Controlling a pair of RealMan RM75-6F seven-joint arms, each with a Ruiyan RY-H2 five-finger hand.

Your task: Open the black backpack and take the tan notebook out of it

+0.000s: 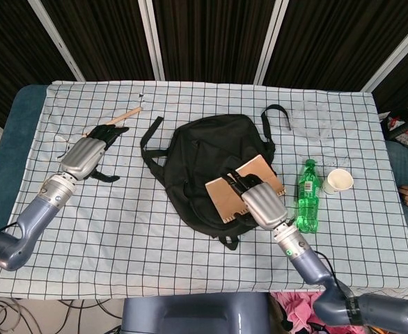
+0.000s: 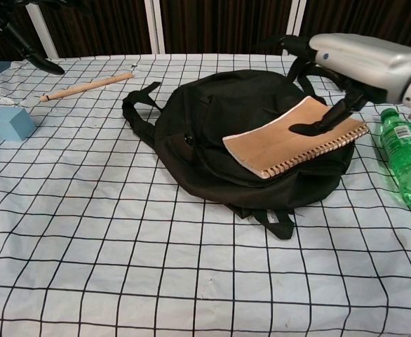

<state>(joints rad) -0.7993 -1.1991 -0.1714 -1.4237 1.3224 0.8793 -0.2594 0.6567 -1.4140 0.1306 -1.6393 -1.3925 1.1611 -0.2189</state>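
the right robot hand (image 2: 363,67) is over the near right part of the black backpack (image 2: 212,123), its dark fingers (image 2: 318,126) curled down onto the tan notebook (image 2: 290,140) and pressing on its top cover; whether a thumb sits under the cover cannot be told. in the head view the same right robot hand (image 1: 262,204) covers the near right corner of the tan notebook (image 1: 232,189). the notebook lies flat on top of the backpack, outside it, its spiral binding along the edge that faces the chest camera. the black backpack (image 1: 211,174) lies slumped in the middle of the counter (image 1: 190,257), which is spread with a white cloth with a black grid, and its straps trail off to the left and at the near edge.

the left robot hand (image 1: 85,154) hovers over the left part of the counter, well apart from the backpack, fingers loosely spread and holding nothing; in the chest view only its dark fingertips (image 2: 41,63) show at the upper left corner.

just right of the backpack a green plastic bottle (image 1: 306,196) lies on its side, and beyond it stands a paper cup (image 1: 338,181). a clear plastic bowl (image 1: 314,120) sits toward the far right. on the left lie a wooden stick (image 2: 86,86) and a light blue cube (image 2: 10,123).
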